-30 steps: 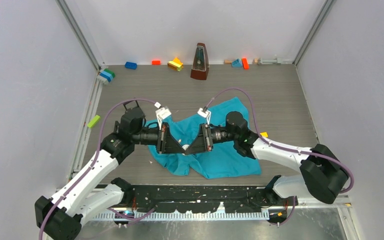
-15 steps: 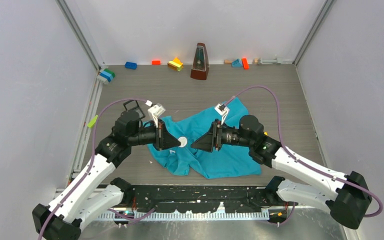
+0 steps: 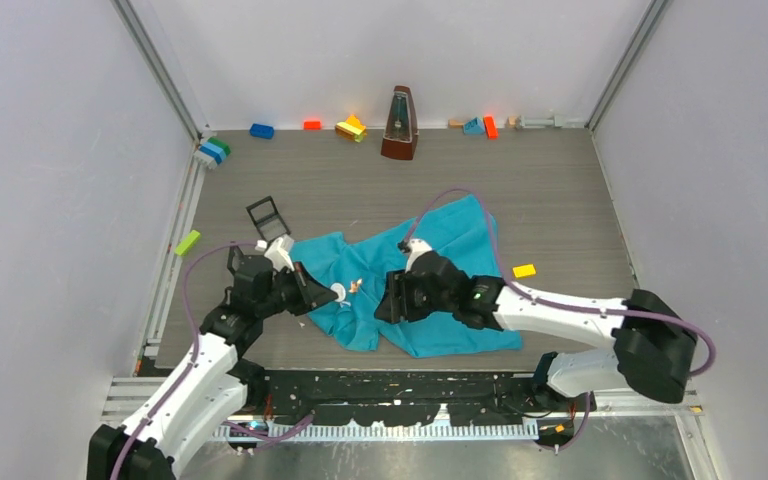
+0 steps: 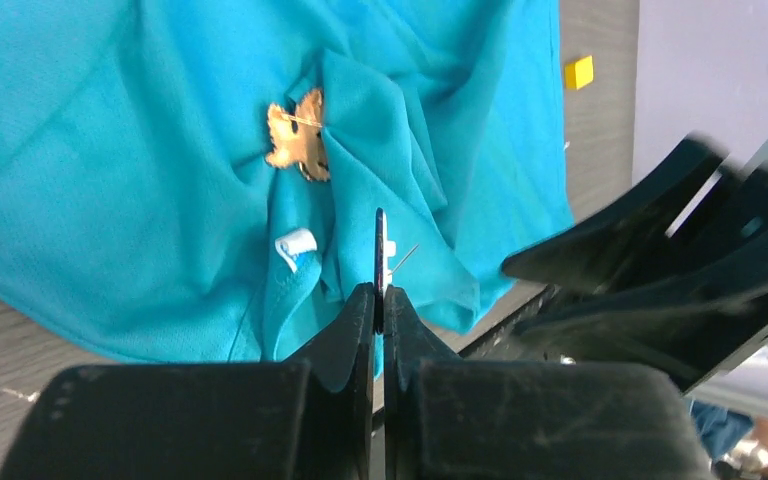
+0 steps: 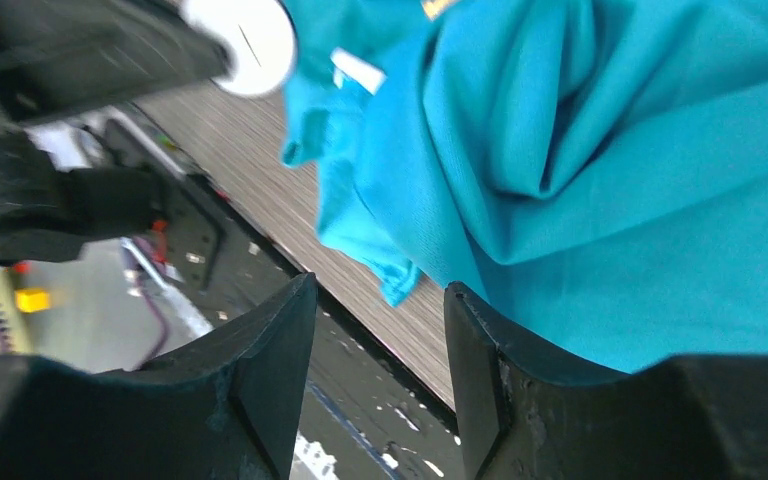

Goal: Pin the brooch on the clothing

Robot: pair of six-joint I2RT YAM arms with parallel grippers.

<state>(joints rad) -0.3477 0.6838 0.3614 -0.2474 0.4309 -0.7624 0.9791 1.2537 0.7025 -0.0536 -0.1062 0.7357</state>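
Note:
The clothing, a teal T-shirt (image 3: 440, 300), lies crumpled on the table with its white neck label (image 4: 295, 245) showing. My left gripper (image 3: 322, 293) is shut on the brooch, a thin white round disc (image 3: 339, 292). In the left wrist view the disc stands edge-on (image 4: 380, 245) between the fingertips, a thin pin jutting from it over the shirt's collar. A gold leaf-shaped ornament (image 4: 298, 140) rests on the fabric just beyond. My right gripper (image 3: 384, 298) is open and empty over the shirt's near edge, facing the disc (image 5: 240, 40) a short way off.
A metronome (image 3: 399, 125) and several toy bricks (image 3: 350, 128) line the back wall. A small black frame (image 3: 268, 218) lies left of the shirt, a green brick (image 3: 188, 242) farther left, a yellow piece (image 3: 524, 270) to the right.
My right gripper opened wider. Both arms dropped lower toward the near edge. The left gripper kept the disc, and the gold leaf now shows.

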